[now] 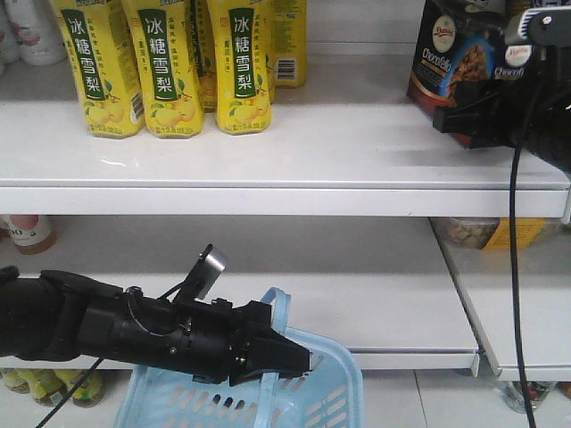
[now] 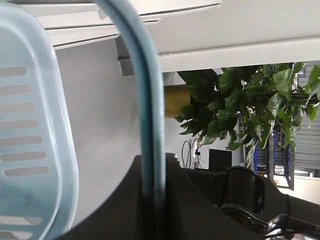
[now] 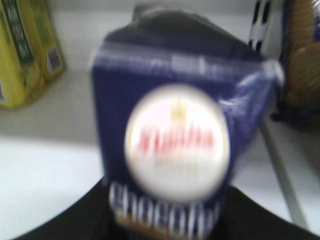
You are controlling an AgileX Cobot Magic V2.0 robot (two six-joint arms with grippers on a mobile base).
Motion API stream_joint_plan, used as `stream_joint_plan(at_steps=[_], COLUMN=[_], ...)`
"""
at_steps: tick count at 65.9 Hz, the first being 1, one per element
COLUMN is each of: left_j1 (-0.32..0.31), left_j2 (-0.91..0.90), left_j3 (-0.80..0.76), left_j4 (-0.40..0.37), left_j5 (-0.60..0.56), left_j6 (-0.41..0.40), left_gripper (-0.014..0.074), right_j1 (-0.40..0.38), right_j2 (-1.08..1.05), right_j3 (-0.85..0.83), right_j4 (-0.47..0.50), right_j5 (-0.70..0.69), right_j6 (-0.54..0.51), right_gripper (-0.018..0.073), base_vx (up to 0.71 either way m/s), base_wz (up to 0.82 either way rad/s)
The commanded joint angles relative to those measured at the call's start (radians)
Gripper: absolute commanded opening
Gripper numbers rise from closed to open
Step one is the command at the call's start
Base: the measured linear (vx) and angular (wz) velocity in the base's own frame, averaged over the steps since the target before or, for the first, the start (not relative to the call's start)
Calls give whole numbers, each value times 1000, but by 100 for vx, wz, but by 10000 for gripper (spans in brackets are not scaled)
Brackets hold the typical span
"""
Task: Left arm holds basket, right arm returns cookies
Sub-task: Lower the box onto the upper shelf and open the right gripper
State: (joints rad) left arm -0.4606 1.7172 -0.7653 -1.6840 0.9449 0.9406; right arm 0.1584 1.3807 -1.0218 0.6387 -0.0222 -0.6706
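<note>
My left arm (image 1: 134,325) reaches in from the lower left, and its gripper (image 1: 281,357) is shut on the flat loop handle (image 2: 150,100) of the light blue basket (image 1: 326,392). The basket hangs below the lower shelf, and its slotted side (image 2: 30,130) shows in the left wrist view. My right gripper (image 1: 464,120) is shut on the navy cookie box (image 1: 459,53) and holds it over the right end of the upper shelf (image 1: 268,160). In the right wrist view the box (image 3: 180,130) fills the middle, blurred, with its round white-and-red logo facing the camera.
Yellow drink cartons (image 1: 169,62) stand in a row at the upper shelf's left; two show in the right wrist view (image 3: 22,55). Another cookie packet (image 3: 300,60) stands right of the box. A lower shelf (image 1: 375,294) and a black cable (image 1: 515,267) hang below.
</note>
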Motion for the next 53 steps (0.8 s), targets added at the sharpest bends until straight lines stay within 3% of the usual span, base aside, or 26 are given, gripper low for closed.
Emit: stream_joint_plan(at_steps=[1,11,35,53], left_j1=[0,0,0,0], left_j2=[-52,-52,-52,-52], left_j3=[-26,-26,-26,-26], left_j4=[-49,-50,-50,-50], left_j5=[47,47,47,47], left_j6=[36,36,36,36], left_gripper=[-6,-6,-6,-6], right_j1=[-2,-2,-2,-2], right_j2=[-2,2,-69,-206], right_j3=[-35,-36,-65,-65], right_j4=[-7,-7,-1,23], right_j5=[-8,42,100,197], right_j6=[-19,-19,-14,-14], right_gripper=[246,288,566,582], base_vx=[0,0,0,0], base_wz=[0,0,0,0])
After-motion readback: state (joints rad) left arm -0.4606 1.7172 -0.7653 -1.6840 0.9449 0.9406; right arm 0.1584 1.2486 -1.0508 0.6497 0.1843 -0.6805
